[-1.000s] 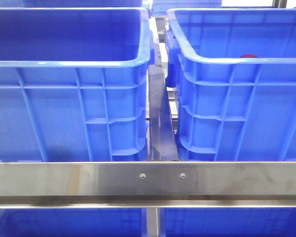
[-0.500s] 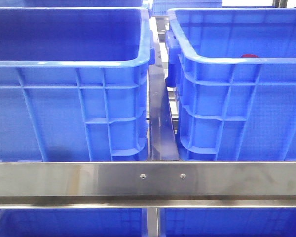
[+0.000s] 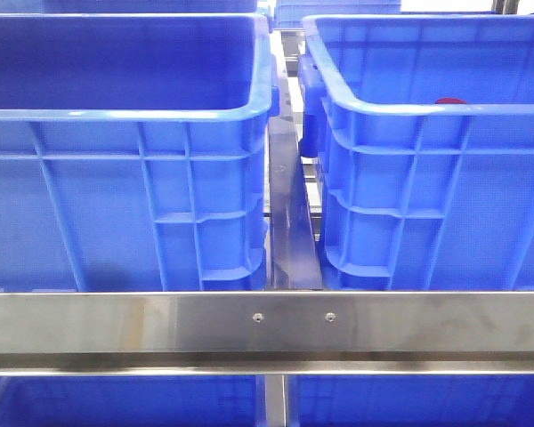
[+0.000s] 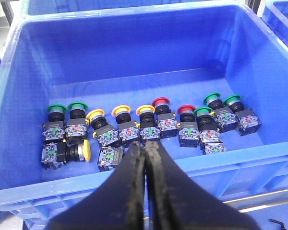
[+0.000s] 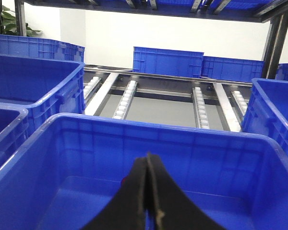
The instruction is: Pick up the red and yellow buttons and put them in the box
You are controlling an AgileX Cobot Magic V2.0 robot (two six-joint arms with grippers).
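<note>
Buttons sit in a loose row across the floor of the crate [image 4: 19, 96] under the left arm: in the left wrist view, green-capped ones [image 4: 56, 109] at both ends, yellow ones [image 4: 121, 111] left of centre, and two red ones [image 4: 161, 101] right of centre. One more yellow button [image 4: 85, 150] lies tipped on its side at lower left, just below the row. All still rest on the crate floor, none lifted.

The left pincer [image 4: 146, 158] hangs above the near wall of that crate, at the bottom centre of the frame, its jaws pressed together with nothing between them.

The right pincer [image 5: 148, 167] is likewise closed and empty, low in the right wrist view, over the inside of the box [image 5: 259, 143]. A small patch of red [image 5: 126, 182] shows on that box's floor just left of the fingers; I take it for a red button already dropped in, though it is too hidden to be sure. From the front, a red cap [image 3: 449, 100] peeks over the right box's rim in the upper right, which fits that reading.

So I'd judge the job barely begun: perhaps one red piece delivered, while two reds and roughly four yellows wait in the left crate. The greens should stay put.
</note>
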